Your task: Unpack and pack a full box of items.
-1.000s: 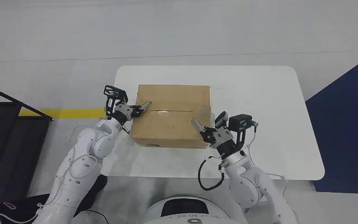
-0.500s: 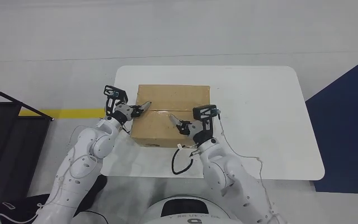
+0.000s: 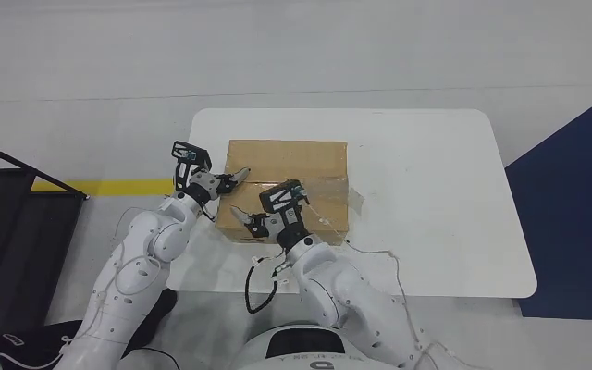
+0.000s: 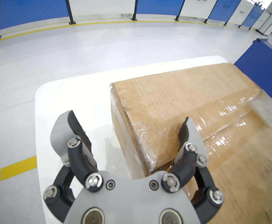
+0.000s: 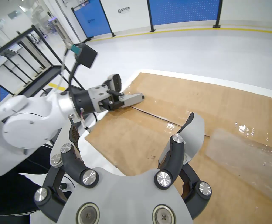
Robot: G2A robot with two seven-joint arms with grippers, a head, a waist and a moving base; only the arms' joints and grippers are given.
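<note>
Taped box point(image 3: 287, 185) sits on the table point(image 3: 435, 185), with left gripper point(image 4: 128, 115) and right gripper point(image 5: 131, 119) both spread wide over its left end. Snag that glossy tape point(image 4: 223, 118) clumsily and I reckon the box slides, or the grippers clash.

pale grey floor point(image 3: 370, 46) across the upper part of the top view, soft even light on it, a faint seam running side to side. white round-cornered table point(image 3: 435, 185) sits centre frame. yellow floor stripe point(image 3: 120, 187) peeks in at the left edge, and a black metal rack point(image 3: 28, 231) sits just below it. a dark blue panel point(image 3: 564, 213) cuts in at the right edge. further off, blue partition boards point(image 4: 31, 10) on black posts line the hall.
</note>
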